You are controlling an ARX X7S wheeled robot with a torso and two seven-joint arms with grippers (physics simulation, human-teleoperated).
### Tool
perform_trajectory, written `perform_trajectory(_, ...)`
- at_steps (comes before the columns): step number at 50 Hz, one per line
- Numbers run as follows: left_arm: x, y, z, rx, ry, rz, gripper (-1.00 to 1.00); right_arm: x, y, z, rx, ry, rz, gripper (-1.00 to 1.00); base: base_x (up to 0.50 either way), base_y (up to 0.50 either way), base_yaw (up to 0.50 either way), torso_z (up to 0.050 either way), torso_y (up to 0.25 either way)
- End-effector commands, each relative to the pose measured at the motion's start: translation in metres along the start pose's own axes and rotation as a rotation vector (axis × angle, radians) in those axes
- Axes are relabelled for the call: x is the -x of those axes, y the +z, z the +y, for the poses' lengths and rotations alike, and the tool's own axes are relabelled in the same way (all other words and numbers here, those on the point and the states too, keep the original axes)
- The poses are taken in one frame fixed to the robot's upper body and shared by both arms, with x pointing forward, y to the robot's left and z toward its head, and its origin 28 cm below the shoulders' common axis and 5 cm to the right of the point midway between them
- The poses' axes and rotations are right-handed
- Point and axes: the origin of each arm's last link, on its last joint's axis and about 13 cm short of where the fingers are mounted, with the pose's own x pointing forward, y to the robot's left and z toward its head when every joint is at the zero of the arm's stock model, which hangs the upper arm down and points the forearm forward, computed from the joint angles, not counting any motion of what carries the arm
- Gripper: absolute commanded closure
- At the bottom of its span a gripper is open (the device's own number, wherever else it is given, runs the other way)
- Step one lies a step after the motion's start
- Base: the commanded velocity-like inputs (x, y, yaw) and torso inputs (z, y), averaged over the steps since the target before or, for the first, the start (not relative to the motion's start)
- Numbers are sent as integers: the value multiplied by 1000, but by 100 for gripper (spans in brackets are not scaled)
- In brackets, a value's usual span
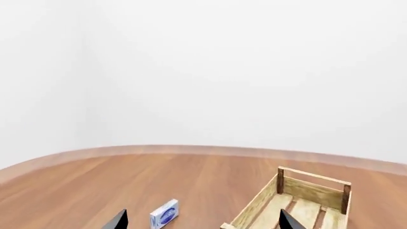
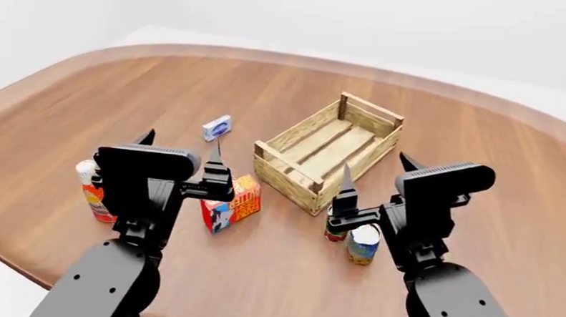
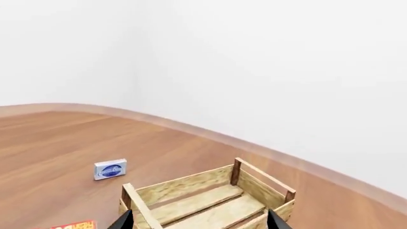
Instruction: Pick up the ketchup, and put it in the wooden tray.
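While both arms hover raised over the tabletop [image 2: 66, 99], nothing is grasped, so the task looks unstarted. Far left: ketchup [image 2: 90, 189] stands upright near the tabletop edge, partly hidden behind the left arm. Left pincer [image 2: 180, 148] fingers stand apart, empty. Next, the red-orange box [image 2: 233, 203], with a small blue box [image 2: 216, 128] further back. Centre: wooden tray [image 2: 292, 177] holds nothing, slats bare. Right pincer [image 2: 373, 171] also apart and empty, above two cans [image 2: 362, 244]. Left to do: reach, grip the ketchup, carry it to the tray, release.
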Motion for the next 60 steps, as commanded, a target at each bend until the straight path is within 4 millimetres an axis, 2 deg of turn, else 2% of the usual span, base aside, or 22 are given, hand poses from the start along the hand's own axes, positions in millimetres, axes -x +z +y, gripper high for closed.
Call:
perform_trajectory(1,-3,0,3,2,14,0,-100,-2,0,1,0,6,0,-100,480,141,0,0,0)
perform_trajectory(22,-1,-2,4,12,17,11,-100,0,1,0,2,9,0,-100,480,141,0,0,1)
perform_trajectory(37,-1,-3,8,10,32,3,-100,-6,-1,3,4,8,-1,-100,480,141,0,0,1)
perform_trajectory(41,0,-2,12,21,43,-4,-100,-6,0,2,-3,8,-7,-100,0,0,0,0,3)
perform_trajectory(47,6,1,23,31,57,-18,-100,-5,1,2,-8,6,-12,-100,0,0,0,0,0)
perform_trajectory(54,16,12,47,28,133,-36,-100,-5,1,1,-12,4,-15,-100,0,0,0,0,0)
perform_trajectory(60,25,7,69,10,228,-17,-100,-6,0,0,-13,8,-15,-100,0,0,0,0,0)
